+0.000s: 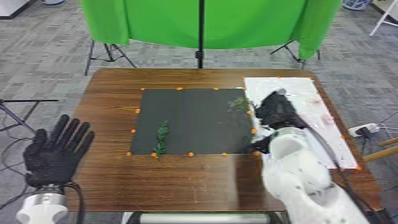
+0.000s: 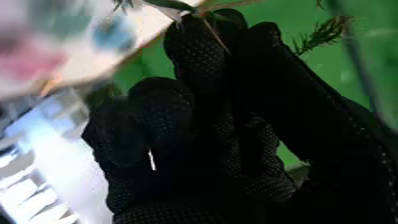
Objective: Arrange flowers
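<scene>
Flowers (image 1: pixel 327 119), judging by the soft pink patches, lie on the white sheet (image 1: pixel 284 84) along the right side of the desk (image 1: pixel 160 185). The dark mat (image 1: pixel 191 115) beside it, edged with small orange marks (image 1: pixel 179 89), looks like your layout ground. One leafy sprig (image 1: pixel 162 140) lies on its left half, stem toward the near edge, leaves pointing away.

Right hand (image 1: pixel 277 107): over the sheet, close to the mat's right border. Wrist view has its fingertips drawn together, pinching a thin stem (image 2: pixel 213 31). Leafy tuft (image 1: pixel 238 104) shows off the fingers, over the mat's right part; probably the far end of what you hold, though you can't trace the join. Left hand (image 1: pixel 55 155): out at the desk's left edge, fingers straight and a little apart, nothing in it.

Step in hand, as you'd read it: second piece of greenery picked, placement pending. Early in the job; one sprig laid, pink blooms yet to be used.

Next move: bring the stem across the mat border, turn it to suit the first sprig, lower it until it lies flat, then ease the fingertips apart. Watch the grip. A stem that thin may roll in the glove, and side twigs may snag the fabric and drag the piece askew on release.
</scene>
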Motion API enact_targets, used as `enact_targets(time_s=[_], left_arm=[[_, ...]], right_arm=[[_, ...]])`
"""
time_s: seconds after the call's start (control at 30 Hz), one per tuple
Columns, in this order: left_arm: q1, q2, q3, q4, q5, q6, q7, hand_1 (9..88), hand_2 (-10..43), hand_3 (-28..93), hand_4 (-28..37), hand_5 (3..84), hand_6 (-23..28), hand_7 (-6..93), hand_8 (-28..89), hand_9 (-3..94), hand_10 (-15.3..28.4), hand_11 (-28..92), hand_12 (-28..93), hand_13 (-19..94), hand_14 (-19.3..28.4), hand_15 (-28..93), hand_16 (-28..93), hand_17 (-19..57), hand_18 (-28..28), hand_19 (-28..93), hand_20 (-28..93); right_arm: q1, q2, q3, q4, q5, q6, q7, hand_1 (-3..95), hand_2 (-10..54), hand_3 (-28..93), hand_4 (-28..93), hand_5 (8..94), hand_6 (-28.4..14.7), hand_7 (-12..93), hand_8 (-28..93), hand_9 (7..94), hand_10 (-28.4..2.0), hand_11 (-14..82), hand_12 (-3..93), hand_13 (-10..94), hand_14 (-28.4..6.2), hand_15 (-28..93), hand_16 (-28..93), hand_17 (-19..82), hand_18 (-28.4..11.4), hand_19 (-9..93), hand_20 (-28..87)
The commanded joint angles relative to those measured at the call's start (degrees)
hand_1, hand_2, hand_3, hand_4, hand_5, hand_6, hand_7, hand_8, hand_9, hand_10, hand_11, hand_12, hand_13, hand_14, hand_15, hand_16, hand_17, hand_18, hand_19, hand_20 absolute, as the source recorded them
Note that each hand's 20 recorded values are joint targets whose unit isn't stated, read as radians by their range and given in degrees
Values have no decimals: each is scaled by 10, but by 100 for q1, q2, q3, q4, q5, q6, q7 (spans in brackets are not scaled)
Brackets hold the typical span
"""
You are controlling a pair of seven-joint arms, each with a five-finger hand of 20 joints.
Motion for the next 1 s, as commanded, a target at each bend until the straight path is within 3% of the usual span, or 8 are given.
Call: enact_targets(time_s=[0.03,0.13,0.23,0.33,0.63,0.87,1.0], left_arm=[[-295,157,258,145,9,37,-212,282,102,787,-283,433,94,84,-82,366,148,155,96,259,159,275,-52,-78,132,311,110],[-388,185,335,185,2,74,-274,282,102,787,-283,433,94,84,-82,367,146,156,96,259,159,274,-52,-78,132,311,109],[-472,228,408,198,-37,258,-316,282,102,786,-283,435,93,86,-82,367,146,157,96,260,158,275,-51,-78,132,311,109],[-525,240,429,224,20,232,-385,282,103,786,-283,436,94,87,-82,367,147,157,96,261,159,277,-51,-77,132,311,110],[-777,137,649,376,10,190,-757,282,104,788,-283,439,94,90,-84,370,148,162,96,264,160,284,-53,-78,132,313,110],[-720,137,637,360,26,196,-772,281,105,789,-283,439,94,90,-84,370,149,164,96,264,160,286,-54,-77,132,314,110],[-821,134,705,402,33,200,-862,281,105,789,-283,440,95,90,-84,370,149,164,95,264,160,287,-55,-77,132,313,110]], right_arm=[[494,-849,-955,615,-755,-244,-522,493,-95,810,-191,753,-22,430,113,832,-138,259,452,695,-145,765,290,424,-254,932,569],[562,-1090,-1208,871,-946,-423,-615,487,-95,809,-192,751,-22,431,119,826,-141,273,443,695,-145,766,289,425,-254,932,573],[516,-1307,-1316,981,-894,-771,-432,486,-95,805,-196,736,-21,445,126,810,-145,304,419,693,-147,767,289,425,-256,932,578],[457,-1433,-1396,1139,-1002,-876,-424,490,-95,802,-203,689,-27,480,120,783,-152,317,414,679,-151,770,289,424,-263,932,581],[91,-1913,-1232,1227,-840,-1112,-358,486,-95,799,-206,670,-33,493,114,767,-162,337,394,672,-156,775,286,421,-266,932,591],[59,-1987,-1285,1134,-761,-1073,-482,439,-95,772,-202,635,-53,477,100,722,-200,409,248,659,-162,778,283,420,-264,932,602],[105,-2023,-1281,1222,-779,-1029,-488,421,-95,782,-207,621,-71,426,85,712,-205,392,226,654,-166,774,280,416,-264,932,600]])
